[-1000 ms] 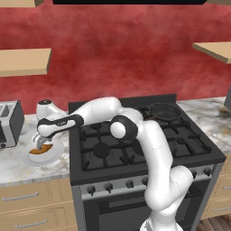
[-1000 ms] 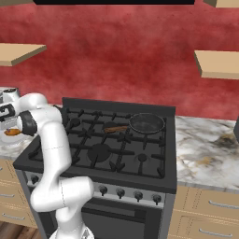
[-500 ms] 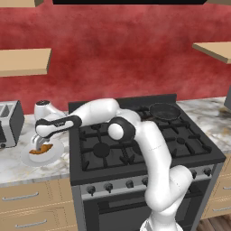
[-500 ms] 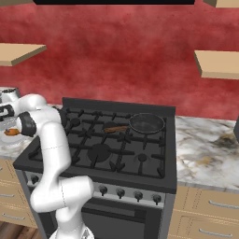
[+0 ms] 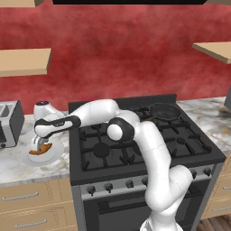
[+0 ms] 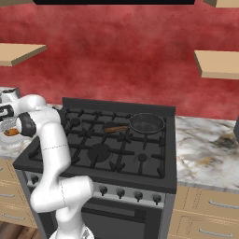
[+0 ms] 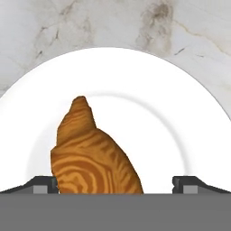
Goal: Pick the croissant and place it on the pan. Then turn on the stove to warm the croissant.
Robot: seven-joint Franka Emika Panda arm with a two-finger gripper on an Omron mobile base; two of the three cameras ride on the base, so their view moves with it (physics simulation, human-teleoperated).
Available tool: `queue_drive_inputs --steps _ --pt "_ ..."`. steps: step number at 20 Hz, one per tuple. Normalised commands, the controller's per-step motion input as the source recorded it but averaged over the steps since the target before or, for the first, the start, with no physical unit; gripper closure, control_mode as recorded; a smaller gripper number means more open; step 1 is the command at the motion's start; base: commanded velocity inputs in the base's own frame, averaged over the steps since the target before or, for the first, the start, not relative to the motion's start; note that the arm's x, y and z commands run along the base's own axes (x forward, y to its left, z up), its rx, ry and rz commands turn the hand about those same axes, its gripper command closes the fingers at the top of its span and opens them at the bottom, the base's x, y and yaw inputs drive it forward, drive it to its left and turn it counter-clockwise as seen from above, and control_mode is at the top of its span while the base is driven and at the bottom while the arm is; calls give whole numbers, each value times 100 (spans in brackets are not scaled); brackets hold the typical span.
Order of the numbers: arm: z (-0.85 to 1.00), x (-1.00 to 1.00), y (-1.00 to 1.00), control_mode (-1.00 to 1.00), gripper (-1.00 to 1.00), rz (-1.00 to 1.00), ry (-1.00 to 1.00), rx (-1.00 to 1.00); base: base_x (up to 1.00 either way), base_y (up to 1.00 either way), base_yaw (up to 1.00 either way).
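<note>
The orange-brown croissant (image 7: 90,153) lies on a round white plate (image 7: 180,113) on the counter left of the stove (image 5: 135,149). My gripper (image 7: 115,182) hangs straight down over the plate, open, its fingertips (image 7: 43,182) on either side of the croissant's near end; the pastry sits close to the left one. The left base view has the gripper (image 5: 40,145) right above the croissant (image 5: 39,151). The small dark pan (image 6: 146,123) with its brown handle (image 6: 115,129) rests on the stove's back right burner.
A silver toaster (image 5: 6,124) stands on the marble counter just left of the plate (image 5: 55,153). Dark knobs (image 6: 121,195) line the stove's silver front. Wooden shelves hang on the red wall at both sides. The counter continues right of the stove (image 6: 210,154).
The hand has sunk a little closer to the plate. The croissant and the pan have stayed where they were.
</note>
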Motion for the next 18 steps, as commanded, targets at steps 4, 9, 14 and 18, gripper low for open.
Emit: queue_drive_inputs --steps 4,9,14,18 --pt "-13 0 0 -100 -100 8 0 0 0 0 0" --pt "-15 0 0 -100 -100 7 0 0 0 0 0" --pt "-4 0 0 -100 -100 6 0 0 0 0 0" --pt "0 0 -1 -100 -100 3 0 0 0 0 0"
